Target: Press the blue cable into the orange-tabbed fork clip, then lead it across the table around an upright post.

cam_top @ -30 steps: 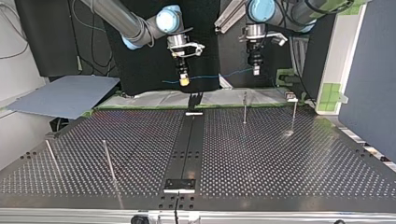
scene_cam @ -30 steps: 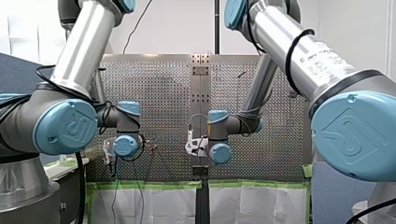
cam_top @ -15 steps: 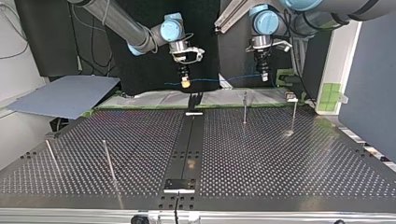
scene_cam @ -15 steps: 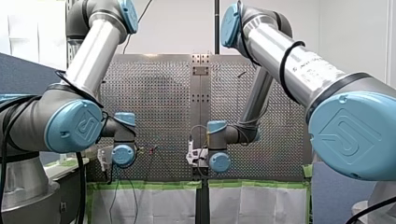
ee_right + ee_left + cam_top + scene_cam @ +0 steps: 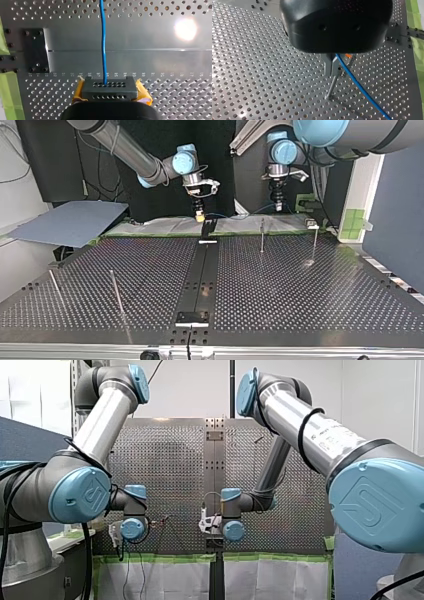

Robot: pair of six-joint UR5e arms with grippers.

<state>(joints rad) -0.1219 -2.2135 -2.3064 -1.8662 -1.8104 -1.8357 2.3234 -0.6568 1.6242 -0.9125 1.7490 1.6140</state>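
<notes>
- Above the end of the centre strip [image 5: 202, 270] nearest my arms, my right end effector [image 5: 108, 87] has its yellow pads [image 5: 143, 93] clamped on the blue cable [image 5: 103, 37].
- From those pads the cable runs straight ahead, its long axis crossing the centre strip squarely.
- Off to one side of the strip, my left end effector [image 5: 333, 71] has its metal fingers closed on the same cable, which slants away from them low over the perforated table [image 5: 310, 295].
- Just beside those fingers are the orange-tabbed fork clip [image 5: 349, 57] and an upright post [image 5: 332, 86]; I cannot tell whether the cable sits in the clip.
- Numerals printed along the strip's edge are too blurred to read, as is the label [image 5: 342, 427] on my right arm.
- Green tape [image 5: 165, 557] lines the table's edge at that end of the strip.
</notes>
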